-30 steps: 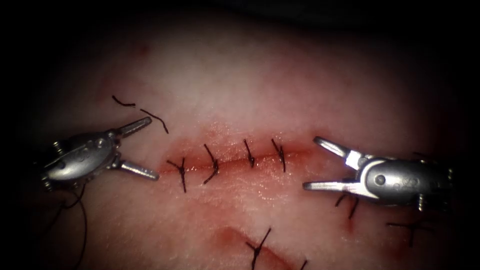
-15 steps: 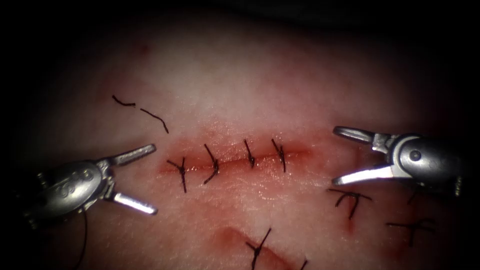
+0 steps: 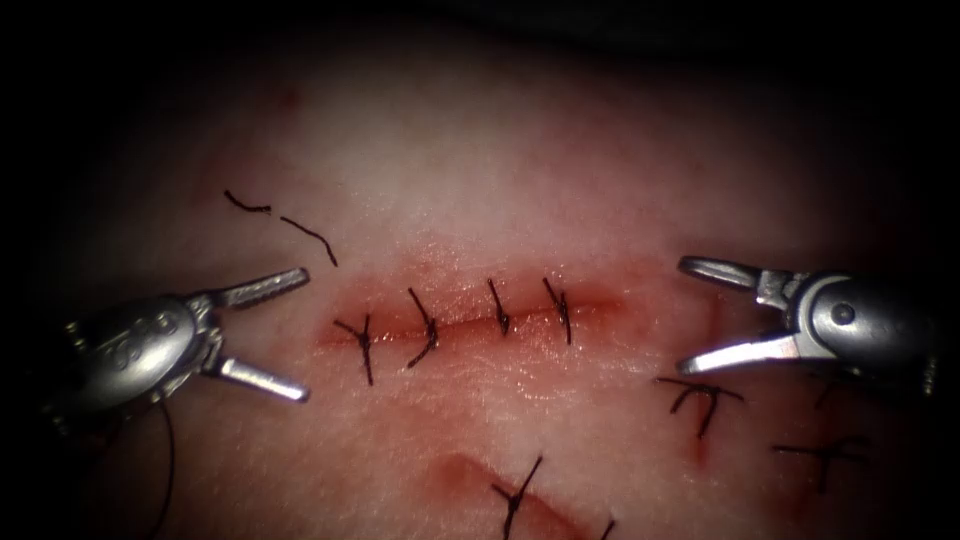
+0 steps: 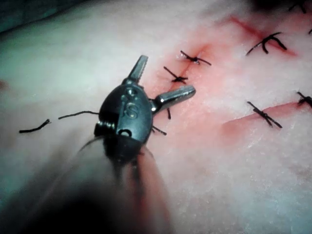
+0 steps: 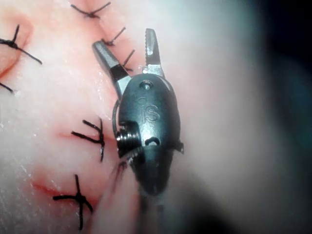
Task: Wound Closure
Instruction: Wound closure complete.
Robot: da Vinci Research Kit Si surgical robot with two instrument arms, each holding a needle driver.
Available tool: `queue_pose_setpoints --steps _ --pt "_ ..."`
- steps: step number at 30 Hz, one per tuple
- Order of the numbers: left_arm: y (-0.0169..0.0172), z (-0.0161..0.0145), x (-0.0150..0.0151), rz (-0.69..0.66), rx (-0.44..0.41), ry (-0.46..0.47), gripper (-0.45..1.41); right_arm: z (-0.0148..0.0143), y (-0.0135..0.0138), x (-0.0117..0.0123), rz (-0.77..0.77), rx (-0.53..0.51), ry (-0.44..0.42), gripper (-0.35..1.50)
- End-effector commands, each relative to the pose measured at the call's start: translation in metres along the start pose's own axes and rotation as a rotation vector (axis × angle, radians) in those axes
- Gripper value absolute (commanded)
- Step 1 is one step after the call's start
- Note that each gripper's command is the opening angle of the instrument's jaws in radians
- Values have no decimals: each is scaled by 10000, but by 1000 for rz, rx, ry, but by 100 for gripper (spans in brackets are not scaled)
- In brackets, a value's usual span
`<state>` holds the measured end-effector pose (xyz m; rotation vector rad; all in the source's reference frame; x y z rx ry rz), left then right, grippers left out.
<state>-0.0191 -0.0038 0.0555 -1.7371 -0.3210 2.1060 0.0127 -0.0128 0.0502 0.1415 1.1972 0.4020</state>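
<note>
The cut point(image 3: 465, 322) runs sideways across the tissue point(image 3: 480, 170), between the two tools. It is pulled together by four dark stitches point(image 3: 428, 328) and it looks red and wet along its length. In the left wrist view the same cut point(image 4: 195, 73) lies just past the tool's tips, with stitches point(image 4: 195, 58) across it.

The left tool point(image 3: 285, 335) sits just off the left end of the cut. Its jaws are spread wide apart and hold nothing – no thread, no tissue. One tip points toward the nearest stitch and does not touch it. The left wrist view shows the left tool point(image 4: 163, 78) with its jaws apart the same way, a stitch showing between their tips.

The right tool point(image 3: 690, 315) sits off the right end of the cut, a bit farther away from it. Its jaws are wide apart too, and hold nothing. The right wrist view shows the right tool point(image 5: 126, 46) open over the tissue, with stitches point(image 5: 114, 36) close to its tips.

I cannot see a needle.

Two short cut ends point(image 3: 285, 225) of thread lie loose on the tissue, above the left tool. A thin thread point(image 3: 168, 470) hangs down by the left tool's body – I cannot tell what it is tied to. Below and beside the right tool are other knots point(image 3: 700, 395) on other small cuts, and one more knot point(image 3: 515, 492) sits on a red cut lower down.
</note>
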Motion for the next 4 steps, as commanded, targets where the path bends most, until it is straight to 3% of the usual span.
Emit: queue_pose_setpoints --steps 1,4 --pt "-5 7 -3 1 2 -1 46 10 0 -3 -1 1 3 138" --pt "-6 7 -2 0 6 -4 46 10 -2 -4 -3 2 4 138"
